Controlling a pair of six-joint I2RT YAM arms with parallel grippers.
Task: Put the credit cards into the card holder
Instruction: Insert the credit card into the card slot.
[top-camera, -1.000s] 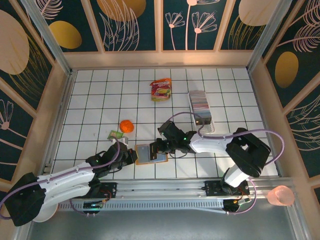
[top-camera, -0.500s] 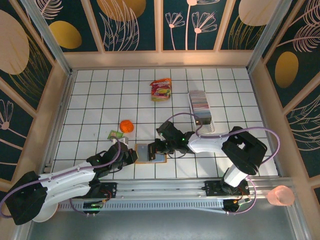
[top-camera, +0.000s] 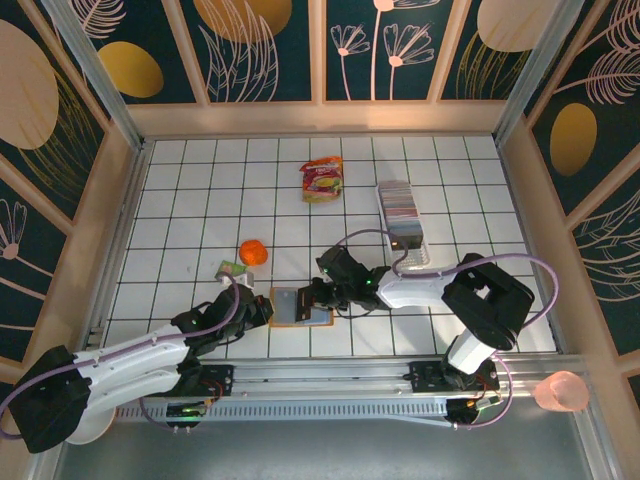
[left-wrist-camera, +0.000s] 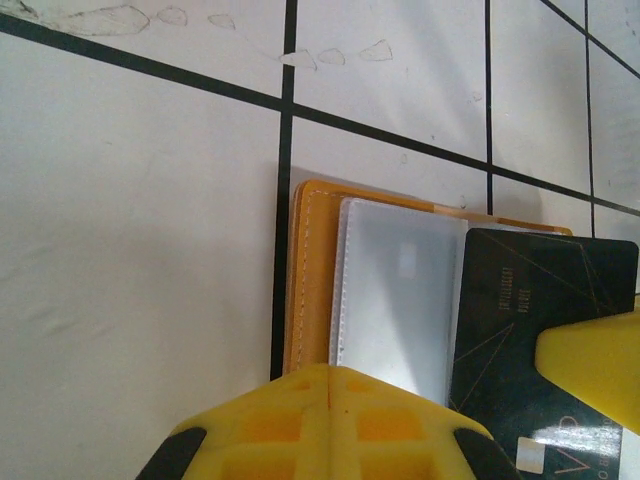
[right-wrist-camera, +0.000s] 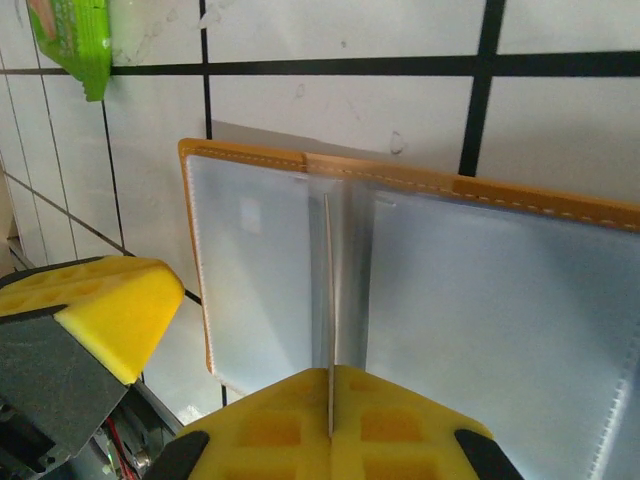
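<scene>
The card holder lies open on the tiles, orange rim around a grey-blue inside. My left gripper is shut, its yellow tip resting over the holder's near left edge. My right gripper is shut on a dark credit card held on edge over the holder's inside. In the right wrist view that card is a thin line rising from the shut fingertips. More credit cards stand stacked in a clear tray at the back right.
A red-and-yellow snack packet lies at the back centre. An orange ball and a small green packet sit just left of and behind the holder. The clear tray runs toward the right arm. A pink cup stands off the table, right.
The right gripper has shifted slightly over the holder with the card still in it. The left gripper and the holder have stayed put.
</scene>
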